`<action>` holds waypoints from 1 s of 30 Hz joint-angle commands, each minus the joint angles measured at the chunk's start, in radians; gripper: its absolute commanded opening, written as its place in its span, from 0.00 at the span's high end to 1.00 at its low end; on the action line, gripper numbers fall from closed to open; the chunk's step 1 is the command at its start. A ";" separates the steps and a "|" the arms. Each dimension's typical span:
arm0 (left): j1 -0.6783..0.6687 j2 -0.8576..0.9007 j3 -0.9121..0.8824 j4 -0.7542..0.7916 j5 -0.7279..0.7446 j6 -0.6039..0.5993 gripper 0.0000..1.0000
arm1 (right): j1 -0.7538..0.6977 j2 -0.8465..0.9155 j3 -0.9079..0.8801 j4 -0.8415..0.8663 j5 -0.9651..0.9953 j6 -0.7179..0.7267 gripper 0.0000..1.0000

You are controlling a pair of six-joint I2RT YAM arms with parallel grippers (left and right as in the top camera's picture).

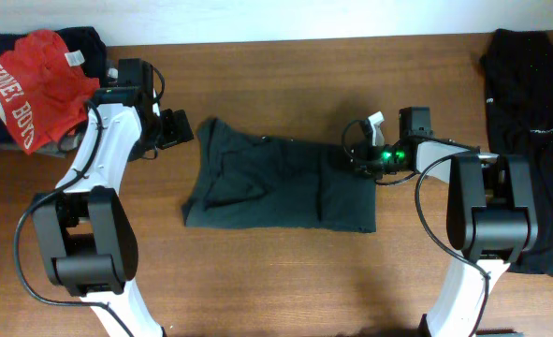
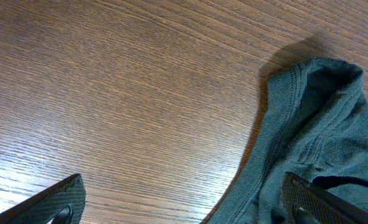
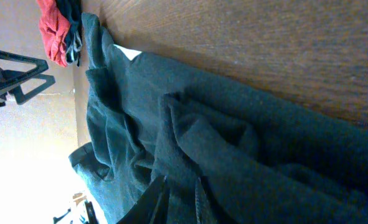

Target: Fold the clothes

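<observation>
1. Shirt (image 1: 276,183) of dark grey-green cloth lies partly folded on the table (image 1: 285,281), between the two grippers.
2. Left gripper (image 1: 175,128) is just beside the upper left corner of this shirt. Its jaws stand wide apart and nothing is between them. In the left wrist view one fingertip (image 2: 56,199) is over bare wood and the other is over the ribbed edge of the shirt.
3. Right gripper (image 1: 356,157) is low at the upper right edge of the same shirt. In the right wrist view its fingers (image 3: 159,199) are dark against the folds of the cloth. They are a little apart, but I cannot tell whether they pinch the cloth.
4. Red shirt (image 1: 33,89) with white letters lies on some dark clothes (image 1: 80,42), to the outer side of the left gripper, at the corner of the table.
5. Black garment (image 1: 529,112) lies to the outer side of the right gripper, well apart from it.
</observation>
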 commanded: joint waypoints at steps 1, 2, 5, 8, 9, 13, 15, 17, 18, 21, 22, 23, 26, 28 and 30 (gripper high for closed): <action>-0.005 -0.011 0.012 -0.001 0.008 0.001 0.01 | 0.003 0.012 0.008 0.010 0.013 0.007 0.79; -0.005 -0.011 0.012 -0.001 0.008 0.001 0.01 | 0.003 0.001 0.013 0.005 0.013 0.010 0.79; -0.005 -0.011 0.012 -0.002 0.008 0.002 0.01 | 0.003 -0.063 0.033 -0.010 0.013 0.010 0.78; -0.005 -0.011 0.009 -0.005 0.008 0.002 0.01 | 0.003 -0.143 0.066 -0.048 0.013 0.009 0.77; -0.005 -0.011 0.005 -0.005 0.009 0.002 0.01 | 0.003 -0.167 0.077 -0.066 0.013 0.009 0.76; -0.005 -0.003 -0.004 -0.008 0.072 0.054 0.01 | 0.003 -0.296 0.117 -0.160 0.014 -0.002 0.70; -0.005 0.007 -0.004 -0.013 0.106 0.075 0.01 | 0.003 -0.355 0.122 -0.194 0.024 -0.002 0.37; -0.005 0.019 -0.004 -0.019 0.139 0.091 0.01 | 0.003 -0.409 0.122 -0.236 0.064 -0.002 0.01; -0.005 0.026 -0.004 -0.021 0.166 0.107 0.01 | 0.003 -0.430 0.122 -0.261 0.091 -0.002 0.01; -0.004 0.042 -0.004 -0.028 0.283 0.206 0.01 | 0.003 -0.482 0.122 -0.375 0.200 -0.003 0.01; -0.004 0.045 -0.004 -0.035 0.311 0.232 0.01 | 0.003 -0.490 0.122 -0.407 0.230 -0.003 0.01; -0.004 0.048 -0.004 -0.041 0.327 0.254 0.01 | 0.003 -0.493 0.122 -0.431 0.247 -0.003 0.01; -0.004 0.062 -0.004 -0.059 0.334 0.307 0.01 | 0.003 -0.493 0.122 -0.493 0.259 -0.048 0.01; -0.004 0.079 -0.004 -0.062 0.335 0.311 0.01 | 0.003 -0.493 0.122 -0.521 0.258 -0.071 0.01; -0.003 0.102 -0.004 -0.061 0.335 0.311 0.01 | 0.003 -0.493 0.122 -0.541 0.258 -0.074 0.01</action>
